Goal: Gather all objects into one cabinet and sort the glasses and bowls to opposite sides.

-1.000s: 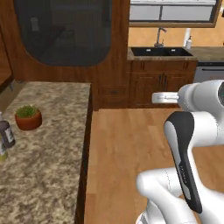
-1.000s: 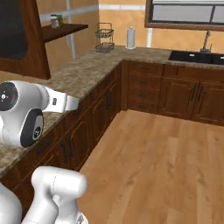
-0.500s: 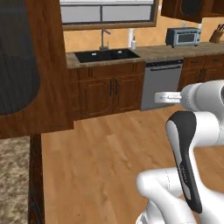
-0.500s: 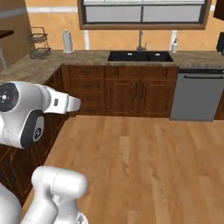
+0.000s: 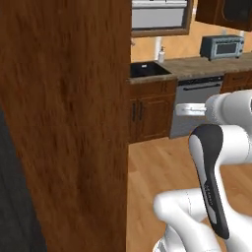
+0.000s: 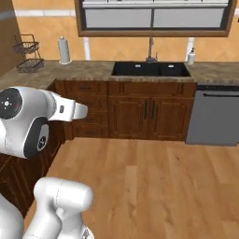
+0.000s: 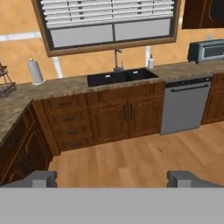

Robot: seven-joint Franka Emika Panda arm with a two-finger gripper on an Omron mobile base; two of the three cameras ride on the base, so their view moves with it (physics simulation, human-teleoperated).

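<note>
Brown wood grain sat closest to us, a tall dark panel [image 5: 69, 123] crowding the left base view, too near for us to tell what piece of furniture it belonged to. Just past it our pincer [image 7: 112, 178] pointed out over the plank floor [image 6: 154, 182]; its two tips stood far apart at the bottom of the hand view with nothing between them, so we took it to be wide open and empty-handed. Beyond the floor ran the granite bench [image 6: 93, 70] with its black sink [image 6: 150, 69], a grey dishwasher [image 6: 215, 114] to one side, a paper-towel roll [image 6: 64, 50] and a wire rack [image 6: 27, 53] toward the corner, and a toaster oven [image 5: 222, 47] farther along to the right of the window [image 7: 109, 24]. None of the mugs, the bowl or the target cabinet could be picked out from where we stood. We judged the job barely begun or between trips: nothing carried, no sorting that we could confirm, and the gathering all left to do as far as these views showed.
</note>
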